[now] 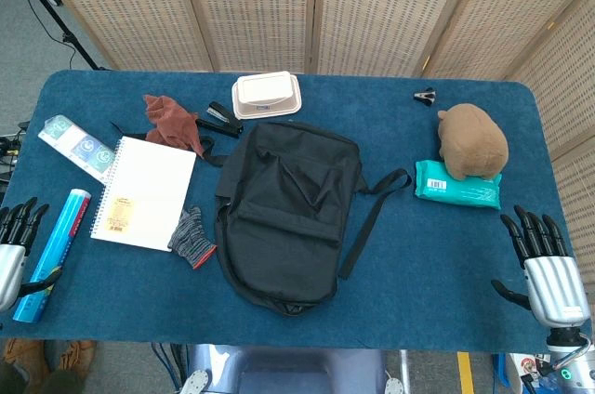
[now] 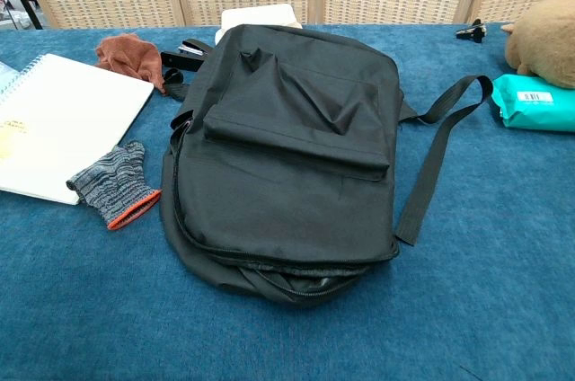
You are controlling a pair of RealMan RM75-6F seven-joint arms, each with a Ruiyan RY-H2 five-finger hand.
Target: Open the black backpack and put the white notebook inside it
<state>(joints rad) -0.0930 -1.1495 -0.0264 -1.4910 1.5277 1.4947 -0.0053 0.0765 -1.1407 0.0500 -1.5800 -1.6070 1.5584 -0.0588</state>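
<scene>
Black backpack (image 1: 285,213); white notebook (image 1: 144,192); blue table (image 1: 437,264); grey glove (image 1: 191,237), red cuff; teal wipes pack (image 1: 457,184).

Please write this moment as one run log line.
stage: not started | black backpack: flat, center | white notebook: on table, beside it | left robot hand: open | right robot hand: open

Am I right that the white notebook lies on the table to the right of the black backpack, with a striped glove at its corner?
No. The head view shows the white notebook left of the black backpack; the striped glove does lie at its corner.
</scene>
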